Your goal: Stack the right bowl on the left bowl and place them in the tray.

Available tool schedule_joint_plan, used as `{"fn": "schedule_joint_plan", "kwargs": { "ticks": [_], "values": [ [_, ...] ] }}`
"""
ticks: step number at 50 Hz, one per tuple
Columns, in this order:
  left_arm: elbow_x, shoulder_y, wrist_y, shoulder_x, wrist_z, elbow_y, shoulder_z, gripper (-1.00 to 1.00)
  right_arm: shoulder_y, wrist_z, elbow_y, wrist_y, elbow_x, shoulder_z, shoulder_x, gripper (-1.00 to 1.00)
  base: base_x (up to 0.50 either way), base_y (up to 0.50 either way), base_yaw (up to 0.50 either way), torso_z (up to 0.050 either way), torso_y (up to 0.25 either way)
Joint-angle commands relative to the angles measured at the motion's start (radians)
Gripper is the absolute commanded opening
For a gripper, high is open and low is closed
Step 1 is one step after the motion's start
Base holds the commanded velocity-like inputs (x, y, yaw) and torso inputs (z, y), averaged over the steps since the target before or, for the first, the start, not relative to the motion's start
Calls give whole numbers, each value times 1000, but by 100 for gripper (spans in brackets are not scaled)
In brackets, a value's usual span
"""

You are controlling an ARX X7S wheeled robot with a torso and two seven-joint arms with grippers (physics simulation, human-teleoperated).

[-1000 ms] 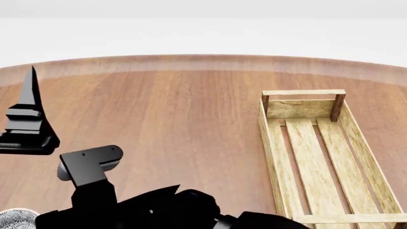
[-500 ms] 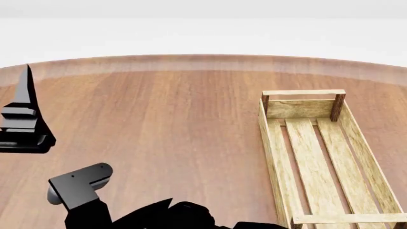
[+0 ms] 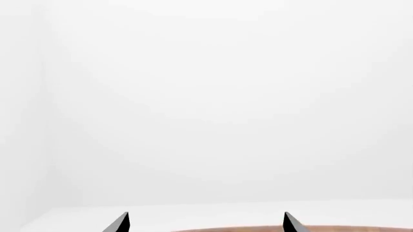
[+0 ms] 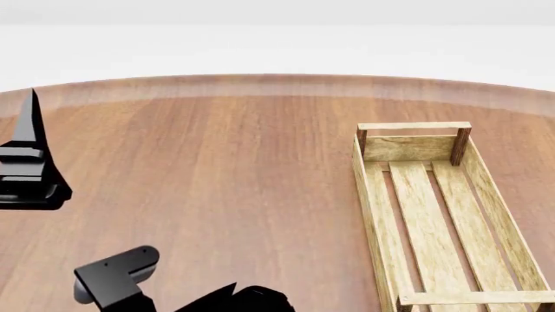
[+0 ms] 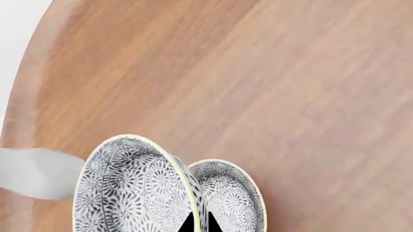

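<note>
Rim pinch closest in: right tool (image 5: 199, 223) clenched on the thin yellow edge of a black-and-white patterned ceramic bowl (image 5: 129, 188), one fingertip inside the wall, one outside. Bowl tipped up on edge and hanging from that single grip, seen only in the right wrist view. Just beside it, a second bowl of the same pattern (image 5: 232, 198), looking smaller and lower, mouth up over the brown wood-grain counter (image 5: 290, 96); touching the first or merely overlapping it in view, impossible to say.

Likely stiff, glazed and slick, with some weight for one narrow pinch, so prone to swing or slip at the rim. Chippable if dropped into its partner. Best lowered level and slowly, grip kept at the rim and well seated.

Farther out, to the right in the head view, long light-wood slatted tray (image 4: 368, 195), holding nothing, well apart from both bowls.

At the far left, left tool (image 3: 204, 223) released, fingertips wide apart, pointing out past the counter's edge, carrying nothing.
</note>
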Motion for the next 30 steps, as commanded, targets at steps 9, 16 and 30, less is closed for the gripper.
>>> {"fn": "schedule_joint_plan", "kwargs": {
  "ticks": [9,16,30],
  "values": [
    [1,14,36,-24,17,8,23,100,-3,-14,7,18,-5,13,-2,-100,0,0,0,0,-11],
    [5,13,40,-27,13,2,33,100,-6,-17,13,15,-11,14,-2,-100,0,0,0,0,-250],
    [2,29,70,-29,20,-4,37,100,0,-14,20,1,-8,14,-2,-100,0,0,0,0,-206]
  ]
}}
